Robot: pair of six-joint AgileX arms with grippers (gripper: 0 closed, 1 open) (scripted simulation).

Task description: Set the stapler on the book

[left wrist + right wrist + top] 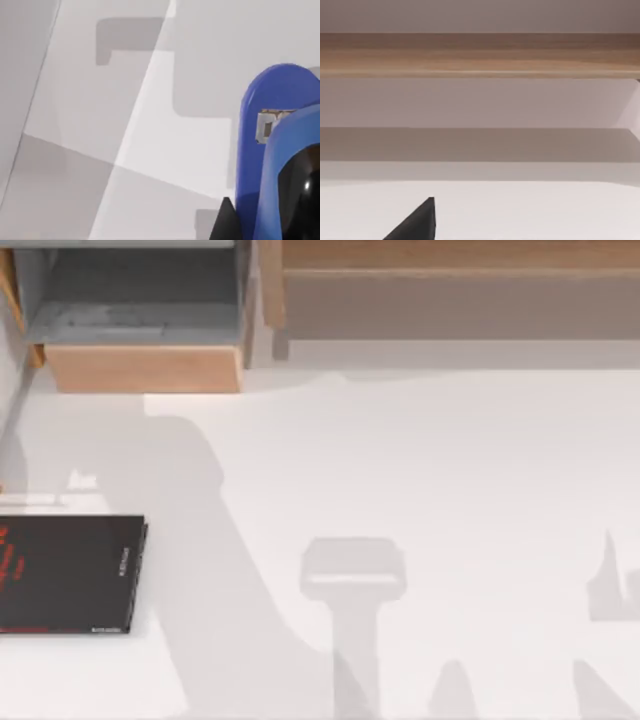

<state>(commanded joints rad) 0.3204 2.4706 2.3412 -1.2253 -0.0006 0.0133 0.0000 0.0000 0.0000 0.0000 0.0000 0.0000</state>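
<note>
While the flat black rectangular book (68, 575) with red cover markings lies on the smooth white table (420, 470) at its left edge, the left wrist view shows the small glossy bright blue stapler (272, 150), rounded at its end, pressed against the left gripper's black finger (300, 200); whether the fingers clamp it cannot be told.

The black, red-marked book (70, 573) lies flat at the table's left edge; the blue stapler (270, 150) is off it.
</note>
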